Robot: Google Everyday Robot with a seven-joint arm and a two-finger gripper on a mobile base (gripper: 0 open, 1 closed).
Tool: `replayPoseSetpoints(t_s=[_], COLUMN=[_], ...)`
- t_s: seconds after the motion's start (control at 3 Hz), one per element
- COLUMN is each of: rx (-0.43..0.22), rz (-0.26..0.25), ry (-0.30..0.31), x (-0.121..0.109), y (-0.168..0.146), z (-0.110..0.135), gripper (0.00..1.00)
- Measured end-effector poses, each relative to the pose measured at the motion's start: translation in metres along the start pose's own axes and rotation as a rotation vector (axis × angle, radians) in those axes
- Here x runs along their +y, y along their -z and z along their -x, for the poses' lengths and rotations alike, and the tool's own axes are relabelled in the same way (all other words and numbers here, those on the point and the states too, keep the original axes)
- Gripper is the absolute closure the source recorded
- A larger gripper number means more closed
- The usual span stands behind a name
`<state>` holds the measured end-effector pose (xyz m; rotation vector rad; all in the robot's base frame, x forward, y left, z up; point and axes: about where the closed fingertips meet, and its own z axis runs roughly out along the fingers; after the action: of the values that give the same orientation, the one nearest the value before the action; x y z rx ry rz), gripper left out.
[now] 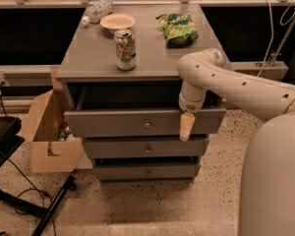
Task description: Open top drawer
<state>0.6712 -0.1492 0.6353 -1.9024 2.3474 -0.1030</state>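
Observation:
The top drawer (113,123) is the widest grey drawer of three, with a small round metal knob (147,125) at its centre. It stands pulled out from the grey cabinet (152,58), and a dark gap shows above its front. My gripper (186,127) hangs down from the white arm (221,80) at the right part of the drawer front, right of the knob. A cream fingertip (186,126) lies over the front's face.
Two narrower drawers (146,149) sit below. On the cabinet top stand a soda can (125,49), a white bowl (117,21), a plastic bottle (96,11) and a green chip bag (176,28). An open cardboard box (48,127) sits at the left, with black chair legs (19,200) beside it.

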Motion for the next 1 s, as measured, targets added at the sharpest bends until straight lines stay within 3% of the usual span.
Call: replayPoseSetpoints(t_s=[0.33,0.67,1.0], rx=[0.085,0.127,0.127], rz=[0.096,0.146,0.146], ry=[-0.011,-0.015,-0.015], x=[0.028,0.044,0.043], y=[-0.011,-0.014,-0.008], z=[0.005,0.006,0.006], gripper=[0.17,0.41,0.64])
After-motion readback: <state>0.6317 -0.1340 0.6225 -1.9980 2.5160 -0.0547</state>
